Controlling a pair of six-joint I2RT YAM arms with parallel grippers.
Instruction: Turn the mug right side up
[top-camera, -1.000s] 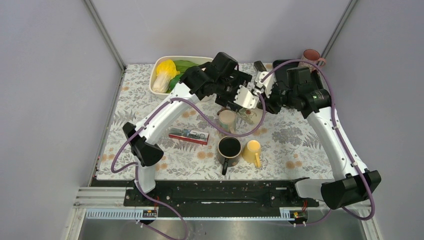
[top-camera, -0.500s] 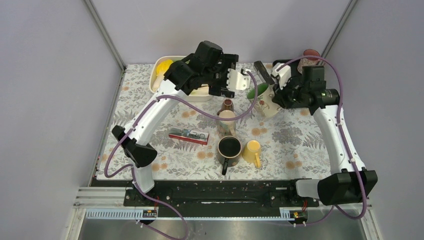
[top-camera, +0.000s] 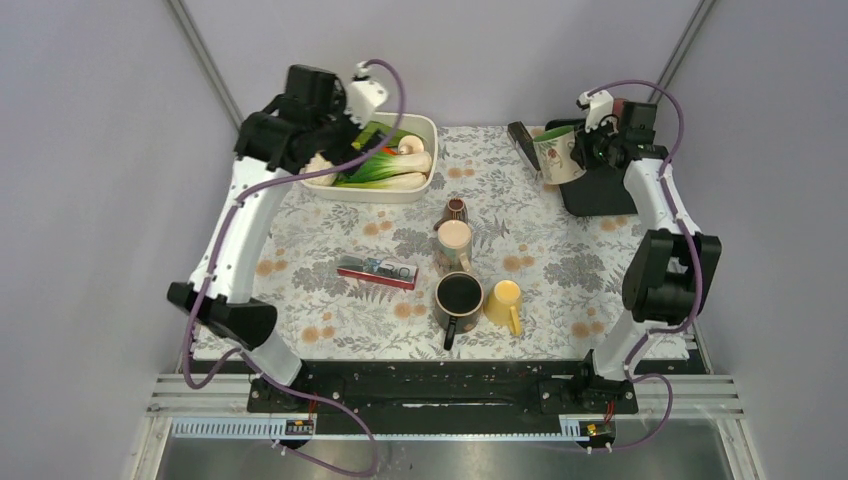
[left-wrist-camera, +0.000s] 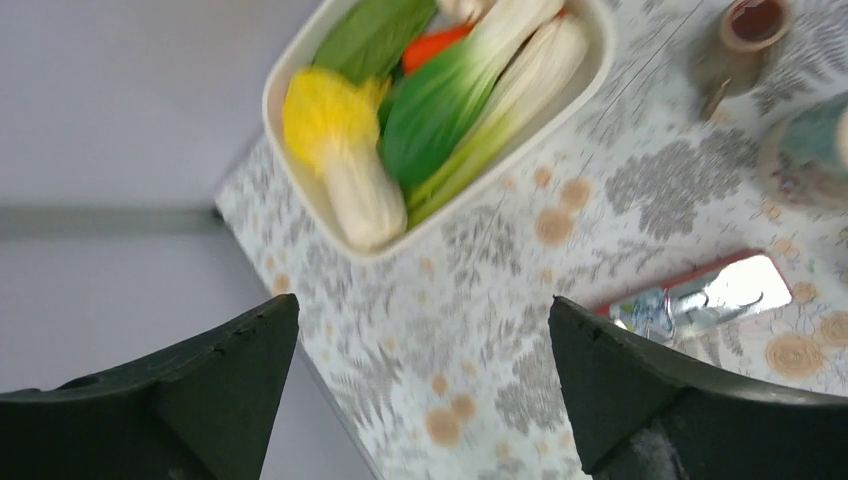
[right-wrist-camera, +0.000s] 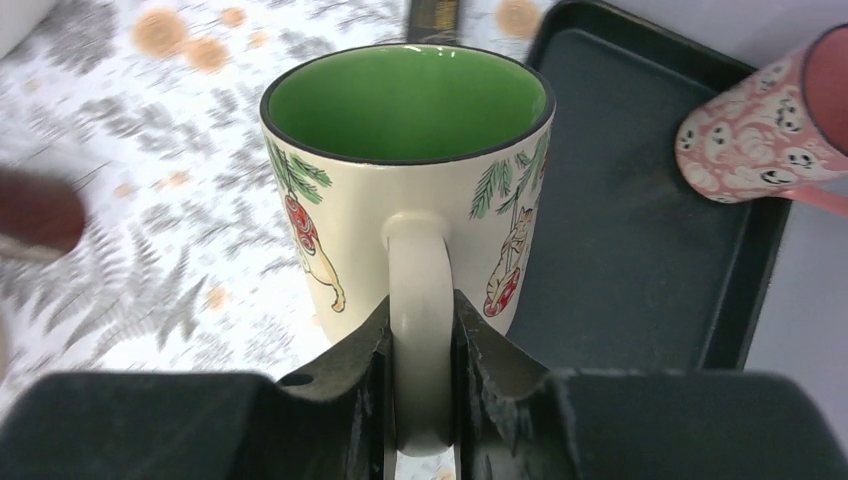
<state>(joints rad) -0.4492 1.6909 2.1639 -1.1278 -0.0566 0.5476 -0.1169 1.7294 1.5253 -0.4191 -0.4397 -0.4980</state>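
The mug (top-camera: 558, 155) is cream with a green inside and Christmas pictures (right-wrist-camera: 410, 190). It hangs in the air at the back right, by the left edge of the black tray (top-camera: 600, 195), mouth up and somewhat tilted. My right gripper (top-camera: 590, 150) is shut on its handle, the fingers pinching the loop from both sides (right-wrist-camera: 422, 320). High at the back left, over the table's left part, my left gripper (top-camera: 325, 135) is wide open with nothing between its fingers (left-wrist-camera: 425, 310).
A white bin of vegetables (top-camera: 425, 150) stands at the back. A pink mug (top-camera: 622, 108) stands in the tray. Mid-table are a small brown vase (top-camera: 455, 210), a beige cup (top-camera: 453, 242), a dark mug (top-camera: 459, 298), a yellow cup (top-camera: 503, 300) and a red packet (top-camera: 377, 271).
The right arm has carried the mug from just right of the table's middle to the back right beside the tray. The left arm has swung to the back left.
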